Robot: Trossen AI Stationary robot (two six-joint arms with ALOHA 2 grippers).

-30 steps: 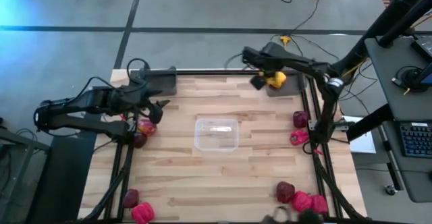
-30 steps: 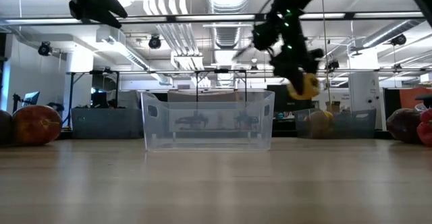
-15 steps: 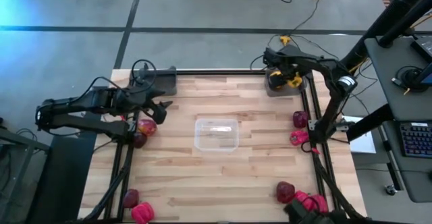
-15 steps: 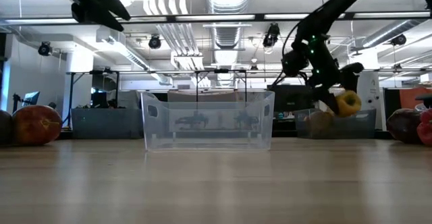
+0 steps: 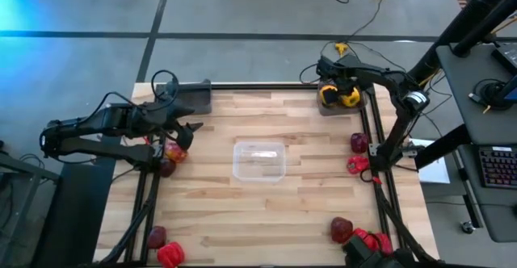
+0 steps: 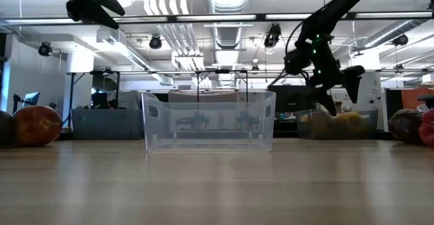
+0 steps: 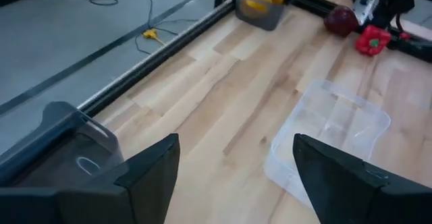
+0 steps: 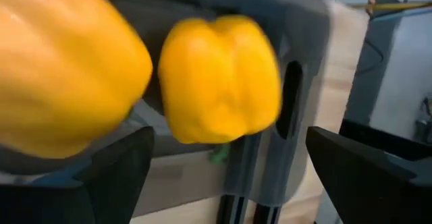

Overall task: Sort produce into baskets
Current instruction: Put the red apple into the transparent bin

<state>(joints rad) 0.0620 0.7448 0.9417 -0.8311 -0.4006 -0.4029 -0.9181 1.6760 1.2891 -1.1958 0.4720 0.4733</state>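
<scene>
Hovering right end effector [image 5: 329, 84], fingers spread, tray [image 5: 323, 109] half-hidden — peppers [image 8: 219, 79] blurred

Two yellow peppers [image 8: 219, 79], three baskets [image 5: 259, 160].

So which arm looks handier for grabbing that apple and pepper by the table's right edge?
The right arm, probably. Its open pincer hangs over the grey tray, same side as that apple and red pepper. The left pincer hovers across the table.
</scene>
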